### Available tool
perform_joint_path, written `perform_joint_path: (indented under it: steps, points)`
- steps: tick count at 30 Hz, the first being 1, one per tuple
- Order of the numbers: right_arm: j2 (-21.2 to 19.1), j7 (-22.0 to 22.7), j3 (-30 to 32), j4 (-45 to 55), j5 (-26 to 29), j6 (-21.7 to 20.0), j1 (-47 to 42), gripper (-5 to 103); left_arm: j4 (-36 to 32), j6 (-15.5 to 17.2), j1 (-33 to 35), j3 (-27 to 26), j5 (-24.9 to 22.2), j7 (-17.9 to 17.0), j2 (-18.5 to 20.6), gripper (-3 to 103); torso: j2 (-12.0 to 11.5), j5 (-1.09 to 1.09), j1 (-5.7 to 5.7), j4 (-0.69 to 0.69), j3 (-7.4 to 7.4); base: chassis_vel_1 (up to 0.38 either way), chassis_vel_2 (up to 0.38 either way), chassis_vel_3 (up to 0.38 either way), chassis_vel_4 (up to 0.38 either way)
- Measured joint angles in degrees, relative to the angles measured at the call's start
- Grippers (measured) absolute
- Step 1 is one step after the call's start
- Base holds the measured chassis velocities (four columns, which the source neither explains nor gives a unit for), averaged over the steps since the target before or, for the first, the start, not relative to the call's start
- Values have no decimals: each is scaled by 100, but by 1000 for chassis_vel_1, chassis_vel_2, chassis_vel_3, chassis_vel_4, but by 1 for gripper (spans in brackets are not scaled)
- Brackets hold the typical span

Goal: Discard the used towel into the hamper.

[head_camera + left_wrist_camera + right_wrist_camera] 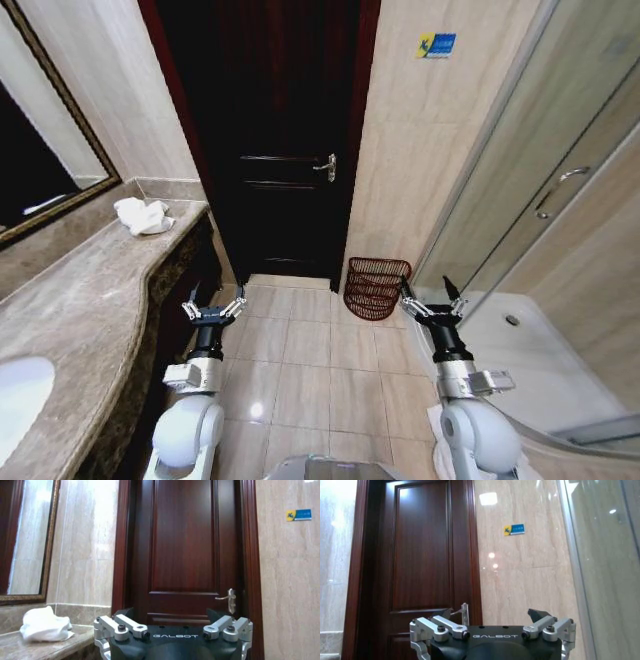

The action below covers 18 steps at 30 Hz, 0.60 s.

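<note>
The used towel (143,215) is a crumpled white heap at the far end of the marble counter (90,290), near the wall corner; the left wrist view has the towel (45,626) on the counter beside the door. On the floor, against the wall right of the door, stands the dark reddish wicker hamper (376,287). My left gripper (213,298) is raised beside the counter's edge, open and empty, well short of the towel. Just right of the hamper, my right gripper (431,295) also stands open and empty. Both wrist views show the left gripper (172,615) and right gripper (492,615) pointing at the door.
A dark wooden door (270,140) with a metal handle (326,166) is shut straight ahead. A mirror (40,150) hangs over the counter and a white sink (20,395) lies at its near end. A glass shower enclosure (540,190) and its white tray (540,350) bound the right side. Tiled floor (320,360) lies between.
</note>
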Motion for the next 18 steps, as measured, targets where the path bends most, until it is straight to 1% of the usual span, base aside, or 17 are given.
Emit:
perform_joint_path:
  steps: [4, 10, 15, 17, 18]
  points:
    - [15, -28, 1, 10, -3, 4, 2, 100, -26, 7, 24, 1, -11, 0, -5, 98, 0, 0, 1, 0, 0, -167, 149, 163, -158]
    - [28, -51, 7, 10, -3, 19, 6, 100, -64, 175, 89, 3, 1, 6, -14, 98, 0, 0, 2, 0, 1, -152, 147, 158, -140]
    - [36, -45, 11, 26, -3, 20, 5, 100, -87, 181, 107, 2, -13, 27, -21, 98, -1, 0, 2, 1, 1, -135, 145, 151, -147]
    - [43, -17, 9, 31, -9, 20, 5, 100, -134, 187, 105, 3, -114, 23, -21, 97, 0, -1, 1, 0, 0, -143, 137, 151, -151]
    - [45, 9, 9, 31, -16, 20, 10, 100, -165, 222, 106, 2, -144, 22, -18, 99, 0, 0, 1, 0, 0, -150, 156, 139, -160]
